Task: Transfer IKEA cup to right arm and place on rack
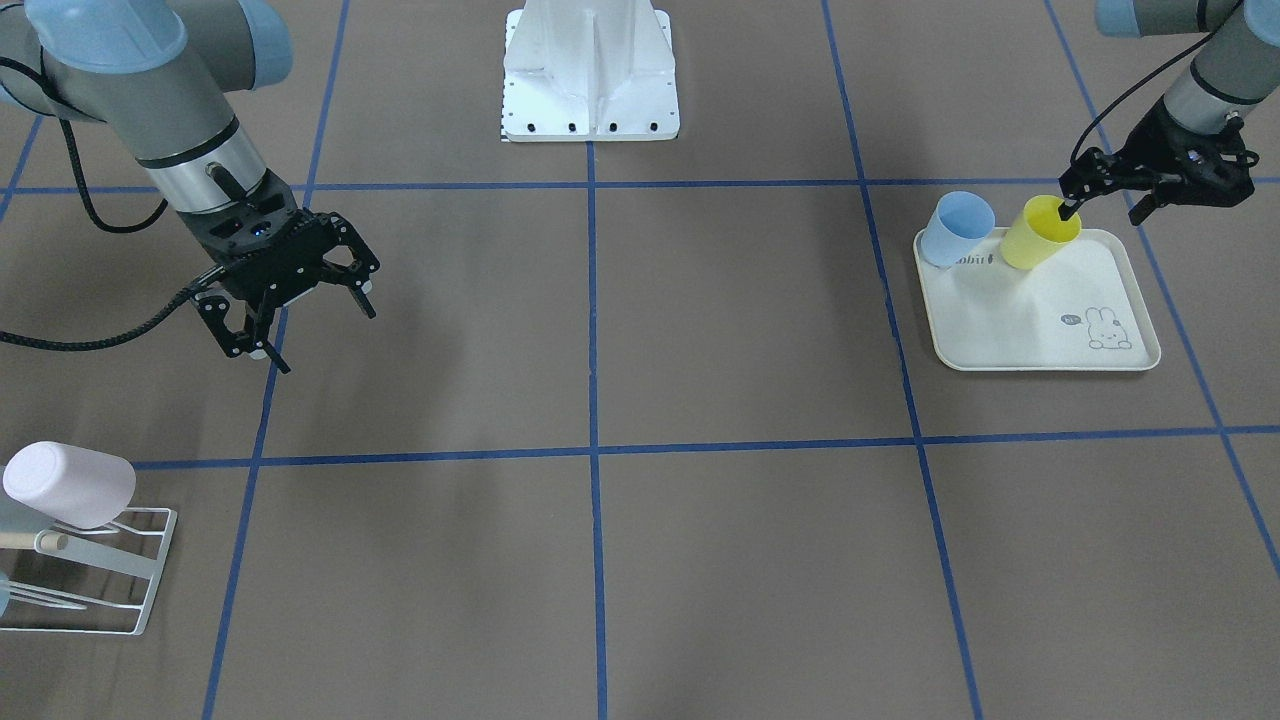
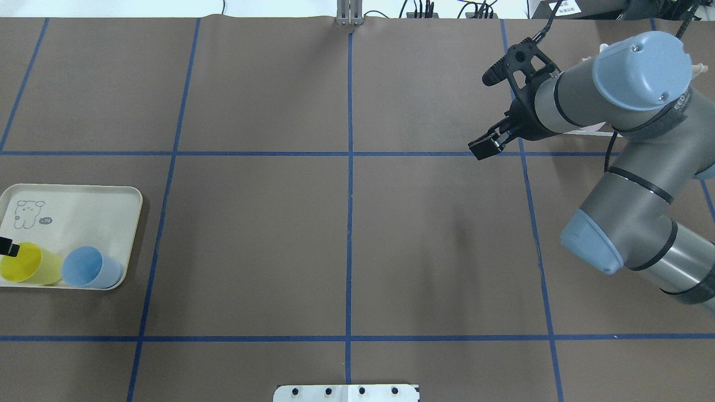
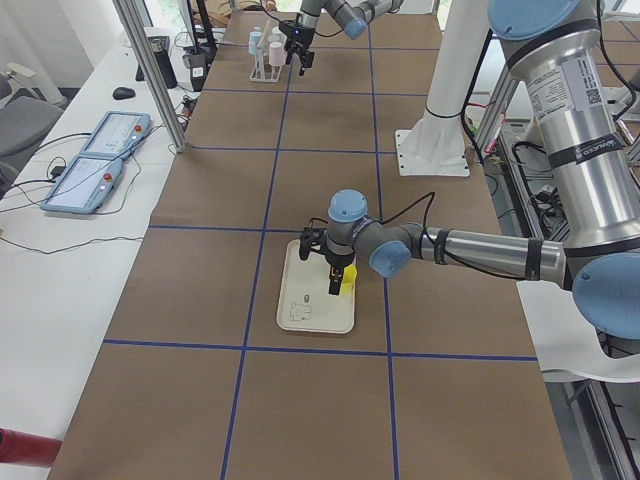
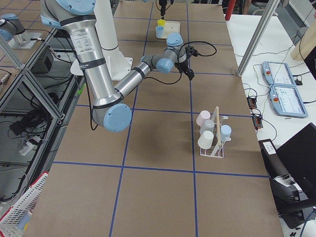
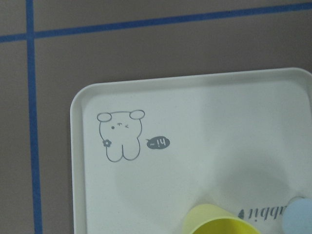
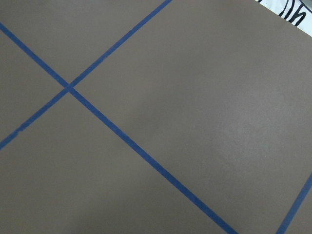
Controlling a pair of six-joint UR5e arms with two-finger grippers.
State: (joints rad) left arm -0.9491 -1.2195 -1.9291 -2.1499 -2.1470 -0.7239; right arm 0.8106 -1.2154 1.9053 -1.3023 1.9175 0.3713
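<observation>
Front-facing view: we find the left end effector (image 1: 1103,212) open, one finger at the mouth of the yellow plastic cup (image 1: 1040,235), which stands on the cream rabbit-printed tray (image 1: 1040,340) near the right edge of the view. We should seat the cup's wall fully between the fingers before closing.

Overhead view: the right end effector (image 2: 485,114) hovers open.

Right-side view: the white wire rack (image 4: 213,140) stands to the right of the table's middle.

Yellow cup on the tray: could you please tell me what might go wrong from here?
1. The left hand is open, with one finger above the rim of the yellow cup; a wall pinch may let it swing or slip at hand-over.
2. The blue cup stands close beside it on the tray, so lifting could knock it.
3. The rack already holds several cups, leaving little room.
</observation>
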